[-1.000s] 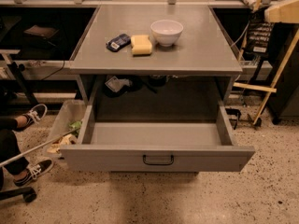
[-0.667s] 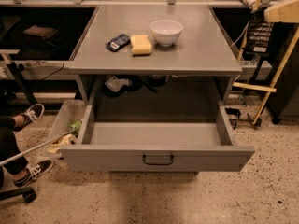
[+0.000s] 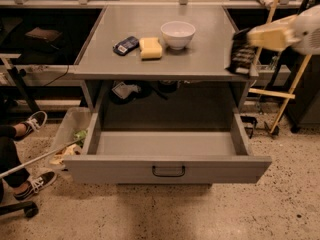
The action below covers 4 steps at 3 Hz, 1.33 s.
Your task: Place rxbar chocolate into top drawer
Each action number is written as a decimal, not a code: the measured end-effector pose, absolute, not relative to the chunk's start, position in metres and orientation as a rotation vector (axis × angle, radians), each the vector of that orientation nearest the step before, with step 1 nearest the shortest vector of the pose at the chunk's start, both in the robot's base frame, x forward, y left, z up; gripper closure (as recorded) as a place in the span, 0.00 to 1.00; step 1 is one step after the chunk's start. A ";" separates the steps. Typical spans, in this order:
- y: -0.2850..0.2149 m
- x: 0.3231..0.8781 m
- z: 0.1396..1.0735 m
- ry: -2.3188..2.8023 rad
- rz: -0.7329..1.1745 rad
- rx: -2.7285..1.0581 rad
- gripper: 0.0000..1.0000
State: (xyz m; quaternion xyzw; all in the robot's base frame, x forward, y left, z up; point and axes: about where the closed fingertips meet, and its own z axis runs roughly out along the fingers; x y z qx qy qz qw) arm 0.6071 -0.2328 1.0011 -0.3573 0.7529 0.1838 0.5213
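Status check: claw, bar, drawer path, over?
Claw at right edge of grey table, shut on dark-wrapped flat snack bar. Wide grey metal drawer open, bar not yet in. Nothing seen blocking.

Dim light, shadowed shelf (image 3: 200, 106); gripper (image 3: 248, 40) and rxbar chocolate (image 3: 241, 58) upper right, perhaps motion-blurred

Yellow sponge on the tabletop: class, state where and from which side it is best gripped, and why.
Probably from above, jaws on the yellow sponge's near and far faces: it lies flat, with the packet and bowl close beside it. The gripper, at the table's right edge, holds the rxbar chocolate.
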 end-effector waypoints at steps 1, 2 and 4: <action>-0.170 0.616 0.935 1.755 0.537 -0.970 1.00; -0.163 0.615 0.932 1.746 0.542 -0.989 1.00; -0.149 0.611 0.898 1.733 0.393 -1.081 1.00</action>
